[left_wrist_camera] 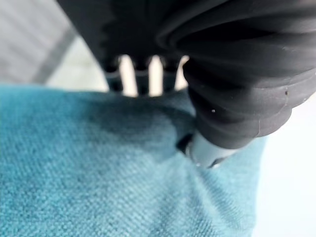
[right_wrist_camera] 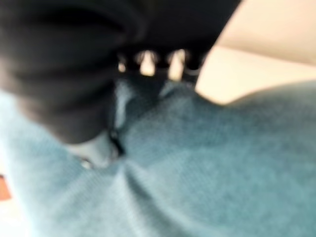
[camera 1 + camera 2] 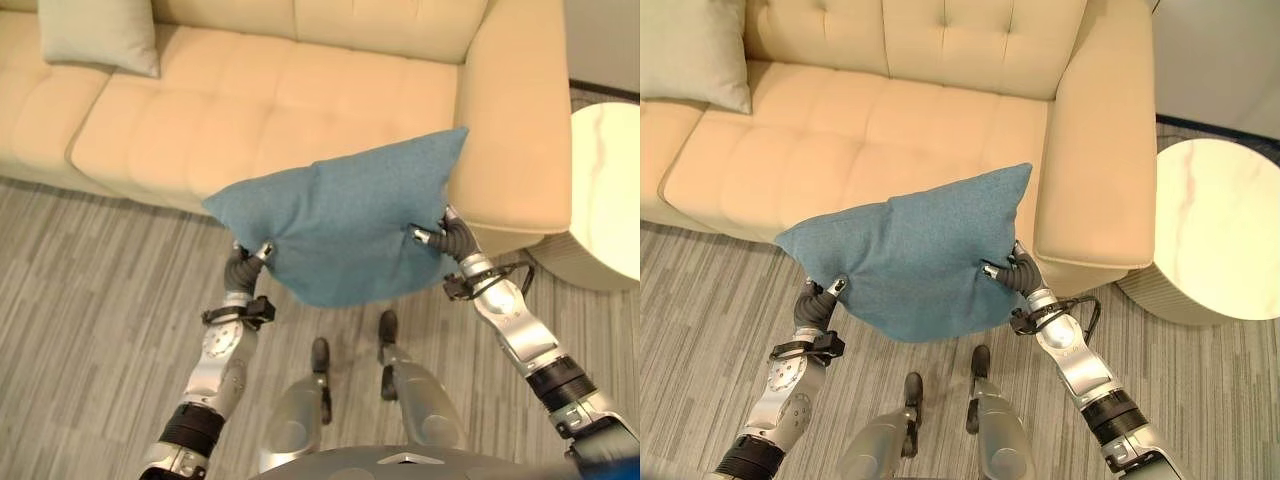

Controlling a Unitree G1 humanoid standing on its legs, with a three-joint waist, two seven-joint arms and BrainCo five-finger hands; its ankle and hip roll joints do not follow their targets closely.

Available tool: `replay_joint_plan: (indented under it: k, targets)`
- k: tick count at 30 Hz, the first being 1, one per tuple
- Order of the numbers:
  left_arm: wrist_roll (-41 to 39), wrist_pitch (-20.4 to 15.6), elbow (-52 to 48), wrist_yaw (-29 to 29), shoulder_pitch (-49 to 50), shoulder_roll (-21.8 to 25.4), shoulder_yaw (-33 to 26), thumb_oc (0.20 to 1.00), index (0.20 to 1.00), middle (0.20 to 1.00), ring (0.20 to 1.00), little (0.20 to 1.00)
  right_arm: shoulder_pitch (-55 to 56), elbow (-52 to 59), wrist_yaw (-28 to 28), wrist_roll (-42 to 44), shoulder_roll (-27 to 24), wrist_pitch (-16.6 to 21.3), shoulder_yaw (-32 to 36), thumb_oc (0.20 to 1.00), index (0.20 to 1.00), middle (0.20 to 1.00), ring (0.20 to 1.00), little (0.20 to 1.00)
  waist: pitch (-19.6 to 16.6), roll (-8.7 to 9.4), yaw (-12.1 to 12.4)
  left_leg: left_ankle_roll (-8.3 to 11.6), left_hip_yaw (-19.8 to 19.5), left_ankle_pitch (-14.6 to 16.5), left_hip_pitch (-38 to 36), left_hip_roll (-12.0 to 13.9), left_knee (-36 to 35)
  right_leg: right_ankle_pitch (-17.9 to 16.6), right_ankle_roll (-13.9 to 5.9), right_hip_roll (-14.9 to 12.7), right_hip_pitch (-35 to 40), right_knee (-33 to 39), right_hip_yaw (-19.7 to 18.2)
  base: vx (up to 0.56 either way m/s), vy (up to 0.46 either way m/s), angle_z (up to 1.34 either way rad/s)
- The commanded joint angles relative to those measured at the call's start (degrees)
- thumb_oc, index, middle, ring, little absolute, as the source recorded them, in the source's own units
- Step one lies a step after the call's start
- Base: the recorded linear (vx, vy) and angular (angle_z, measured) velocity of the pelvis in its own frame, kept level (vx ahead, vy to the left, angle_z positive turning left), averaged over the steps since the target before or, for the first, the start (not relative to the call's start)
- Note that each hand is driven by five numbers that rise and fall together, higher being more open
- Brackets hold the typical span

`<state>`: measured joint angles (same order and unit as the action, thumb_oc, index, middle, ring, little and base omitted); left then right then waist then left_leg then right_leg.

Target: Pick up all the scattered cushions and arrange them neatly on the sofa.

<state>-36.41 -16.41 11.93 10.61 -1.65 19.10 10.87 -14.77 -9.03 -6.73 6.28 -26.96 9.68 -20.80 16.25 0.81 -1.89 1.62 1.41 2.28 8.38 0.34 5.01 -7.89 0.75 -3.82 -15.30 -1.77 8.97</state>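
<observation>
I hold the blue cushion in the air between my two hands, in front of me and above the striped grey floor. My left hand grips its lower edge at about 8 o'clock of the cushion, and my right hand grips the opposite side at about 4 o'clock. In the left wrist view the thumb of my left hand presses into the cloth and the silver fingers go behind the edge, so this hand is clamped on the cushion. In the right wrist view my right hand does the same: the thumb makes a deep fold in the fabric and the fingers are on the other side.

The cushion is square, soft and thick, of a woven teal-blue cloth with a fine grain. It is tilted, with one corner pointing to 1 o'clock, toward the arm of the sofa. It hangs just before the front edge of the seat and does not rest on it.

The sofa is at 12 o'clock from me, cream-yellow, smooth like leather, with tufted seat and back. A pale grey-beige cushion leans on its back at 10 o'clock. At 2 o'clock, beside the sofa arm, stands a round table with a light marble-like top and a ribbed side.
</observation>
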Motion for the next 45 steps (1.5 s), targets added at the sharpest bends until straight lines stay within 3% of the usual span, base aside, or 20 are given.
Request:
replay_joint_plan:
  k: [1,5,7,8,10,12,14,16,20,24,25,28,29,30,32,37,40,41,44,45]
  targets:
    - [2.67,-3.39,-8.33,-3.06,-0.22,2.33,-0.53,0.2,0.2,0.2,0.2,0.2,-1.45,3.45,1.62,0.88,2.61,4.51,0.5,0.2,0.2,0.2,0.2,0.2,-5.3,2.0,1.79,1.15,-4.65,-0.74,1.65,0.35,1.65,8.45,-8.42,-4.82,6.01,-4.24,-1.95,0.15,0.199,-0.02]
    - [2.17,-3.03,-9.16,-2.82,0.86,2.28,-1.33,0.2,0.2,0.2,0.2,0.2,-1.76,3.4,2.49,-0.03,3.19,3.91,-0.79,0.2,0.2,0.2,0.2,0.2,-6.34,2.09,2.7,-0.45,-5.04,1.01,-1.38,-1.32,1.76,8.44,-9.59,-6.03,7.27,-6.74,-2.9,0.06,0.169,-0.04]
    - [2.27,-2.93,-9.52,-2.76,0.78,2.83,-0.97,0.2,0.2,0.2,0.2,0.2,-2.2,3.42,2.89,-0.43,3.49,3.65,-1.57,0.2,0.2,0.2,0.2,0.2,-6.25,1.91,2.56,-2.1,-5.51,1.07,-2.87,-2.56,1.32,5.21,-10.98,-6.99,5.35,-14.0,-5.39,0.0,0.28,-0.07]
    - [3.42,-2.92,-9.46,-2.67,0.85,3.56,-0.75,0.2,0.2,0.2,0.2,0.2,-2.58,3.22,3.13,-0.87,3.78,3.51,-2.0,0.2,0.2,0.2,0.2,0.2,-5.96,1.52,2.75,-2.92,-5.52,1.22,-3.63,-2.75,0.98,5.32,-10.61,-6.9,4.0,-17.75,-6.26,0.01,0.233,-0.13]
    - [4.01,-2.87,-9.9,-2.71,1.77,3.51,-1.2,0.2,0.2,0.2,0.2,0.2,-1.95,3.35,3.28,-0.83,4.0,3.68,-1.81,0.2,0.2,0.2,0.2,0.2,-6.26,1.34,2.82,-3.19,-5.86,1.61,-4.13,-2.9,0.93,5.91,-10.17,-5.82,3.5,-18.17,-6.89,0.05,0.096,-0.09]
    - [3.99,-2.76,-9.77,-3.22,2.44,3.25,-1.49,0.2,0.2,0.2,0.2,0.2,-1.41,3.3,3.67,-0.79,3.74,3.8,-1.57,0.2,0.2,0.2,0.2,0.2,-6.93,1.43,2.46,-3.16,-6.88,1.72,-4.63,-3.16,0.53,8.5,-9.17,-2.29,3.45,-15.39,-8.71,0.09,0.016,0.02]
    - [3.88,-2.84,-8.73,-3.36,1.97,2.65,-1.05,0.2,0.2,0.2,0.2,0.2,-1.72,2.42,3.52,0.57,3.26,4.11,-1.85,0.2,0.2,0.2,0.2,0.2,-7.66,2.64,2.29,-2.77,-7.9,1.94,-5.24,-4.06,-0.13,8.17,-7.93,1.14,4.54,-6.31,-9.46,0.18,-0.061,0.12]
    - [3.39,-2.57,-7.96,-3.13,1.12,2.24,-0.65,0.2,0.2,0.2,0.2,0.2,-1.06,2.44,3.49,1.29,3.05,3.99,-1.61,0.2,0.2,0.2,0.2,0.2,-8.01,3.13,1.87,-2.21,-8.89,2.02,-5.41,-4.42,0.21,8.12,-7.02,2.9,4.7,-4.98,-11.11,0.19,-0.088,0.4]
    - [3.02,-2.15,-6.99,-4.21,-0.1,0.85,0.84,0.2,0.2,0.2,0.2,0.2,1.71,3.92,3.48,1.4,1.77,3.95,0.32,0.2,0.2,0.2,0.2,0.2,-8.39,3.62,0.47,0.94,-10.11,1.99,-4.46,-3.31,2.04,9.35,-5.58,3.22,6.67,-4.39,-10.08,0.14,-0.151,0.58]
    - [1.79,-1.66,-6.17,-5.6,-0.91,0.22,2.14,0.2,0.2,0.2,0.2,0.2,3.22,4.73,2.94,2.87,0.87,4.08,1.95,0.2,0.2,0.2,0.2,0.2,-7.49,4.34,-0.9,3.97,-7.71,-0.69,-0.37,-1.63,13.0,9.86,-4.06,2.41,10.17,-2.87,-6.07,0.14,-0.162,0.92]
    - [1.49,-1.42,-6.28,-5.66,-0.91,0.31,2.54,0.2,0.2,0.2,0.2,0.2,3.7,4.97,2.74,3.4,0.9,4.03,2.17,0.2,0.2,0.2,0.2,0.2,-6.72,4.63,-0.69,3.9,-5.93,-2.05,1.53,-0.46,15.1,10.36,-3.64,1.94,11.43,-2.53,-5.04,0.12,-0.112,0.53]
    - [1.82,-1.16,-5.84,-5.68,-0.94,0.57,2.77,0.2,0.2,0.2,0.2,0.2,3.47,4.36,2.37,3.34,1.28,3.86,2.32,0.2,0.2,0.2,0.2,0.2,-7.04,5.09,-0.19,2.37,-3.45,-0.96,3.23,-0.21,8.65,10.66,-4.0,1.81,12.83,-0.93,-4.85,0.18,-0.058,0.22]
    - [1.97,-1.12,-5.73,-5.45,-0.96,0.65,2.78,0.2,0.2,0.2,0.2,0.2,3.39,4.1,2.13,3.27,1.46,3.85,2.27,0.2,0.2,0.2,0.2,0.2,-7.33,5.09,0.05,2.02,-2.7,-2.03,4.19,-0.19,6.27,10.78,-4.16,1.96,13.17,-0.75,-4.98,0.22,0.018,0.15]
    - [2.41,-1.15,-5.54,-5.01,-1.02,0.74,2.55,0.2,0.2,0.2,0.2,0.2,3.18,3.75,1.88,3.22,2.0,3.96,2.26,0.2,0.2,0.2,0.2,0.2,-7.69,4.77,0.73,2.02,-1.79,-5.16,6.82,-0.37,3.5,11.34,-4.18,2.68,14.53,-0.28,-5.62,0.28,0.037,0.18]
    - [2.61,-1.17,-5.81,-4.73,-0.91,0.74,2.21,0.2,0.2,0.2,0.2,0.2,3.08,3.49,1.71,3.15,2.6,3.88,2.21,0.2,0.2,0.2,0.2,0.2,-7.7,4.49,1.48,2.44,-1.5,-7.3,8.21,-0.62,2.61,11.87,-4.14,3.21,15.73,-0.07,-6.78,0.26,0.094,0.11]
    - [2.98,-1.17,-7.19,-4.87,-0.02,1.02,1.52,0.2,0.2,0.2,0.2,0.2,3.05,3.31,2.07,1.87,3.85,3.54,2.38,0.2,0.2,0.2,0.2,0.2,-9.46,4.68,2.05,0.08,-1.73,-3.96,3.09,-1.39,1.45,13.53,-6.13,1.13,17.16,-3.65,-8.89,0.26,0.18,-0.55]
    - [3.4,-1.14,-7.69,-4.34,-0.53,1.42,1.59,0.2,0.2,0.2,0.2,0.2,2.22,3.18,2.19,1.51,4.97,3.41,2.06,0.2,0.2,0.2,0.2,0.2,-9.17,4.66,2.23,-1.91,-0.17,-2.07,0.45,-2.08,1.71,9.77,-8.91,-0.79,14.03,-12.86,-9.89,0.18,0.214,-0.42]
    - [3.81,-1.38,-7.93,-4.04,-1.16,2.47,1.77,0.2,0.2,0.2,0.2,0.2,1.17,2.93,2.16,1.23,5.28,3.38,1.62,0.2,0.2,0.2,0.2,0.2,-8.59,4.46,1.95,-2.99,0.05,-1.12,-0.96,-2.36,1.64,6.82,-10.01,-1.47,11.78,-18.02,-10.64,0.12,0.168,-0.34]
    - [4.31,-1.38,-8.14,-3.37,-1.44,2.37,1.7,0.2,0.2,0.2,0.2,0.2,0.96,2.81,2.12,1.09,5.96,3.25,1.4,0.2,0.2,0.2,0.2,0.2,-8.41,4.1,1.91,-3.52,0.24,0.19,-1.98,-2.34,1.87,6.96,-9.29,-1.9,9.66,-19.83,-9.94,0.14,0.129,-0.09]
    - [4.44,-1.49,-8.47,-3.33,-1.35,2.35,1.42,0.2,0.2,0.2,0.2,0.2,0.35,2.39,2.39,1.52,5.84,3.18,1.13,0.2,0.2,0.2,0.2,0.2,-8.57,3.83,1.51,-3.6,0.19,0.43,-3.42,-2.21,0.49,7.74,-8.59,-0.56,7.01,-17.81,-8.98,0.22,0.135,-0.18]
